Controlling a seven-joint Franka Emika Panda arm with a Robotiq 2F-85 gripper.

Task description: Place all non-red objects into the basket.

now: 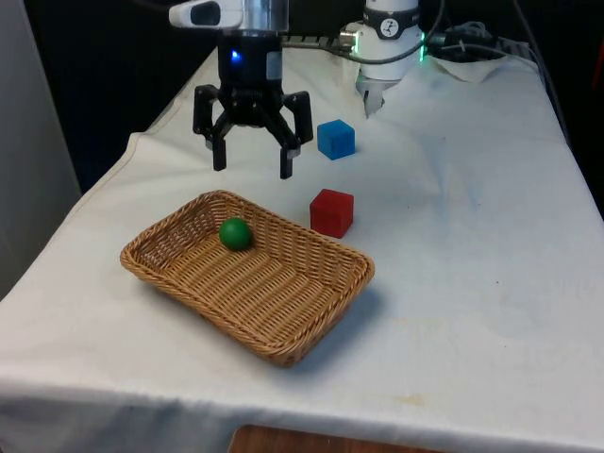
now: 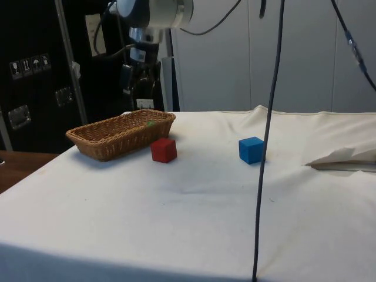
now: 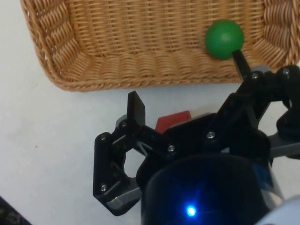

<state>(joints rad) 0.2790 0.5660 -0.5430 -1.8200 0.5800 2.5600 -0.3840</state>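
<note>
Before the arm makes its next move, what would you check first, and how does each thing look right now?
1. Gripper open and holding nothing: ok, its fingers are spread and nothing is between them.
2. Green ball already in the basket: ok, it lies inside near one end.
3. Blue cube in the basket: not ok, it sits on the cloth beyond the red cube.
4. Red cube left out of the basket: ok, it rests on the cloth beside the rim.
5. Blue cube free to grasp: ok, it stands apart from the red cube, with nothing on it.
6. Room in the basket for the cube: ok, most of its floor is bare.
</note>
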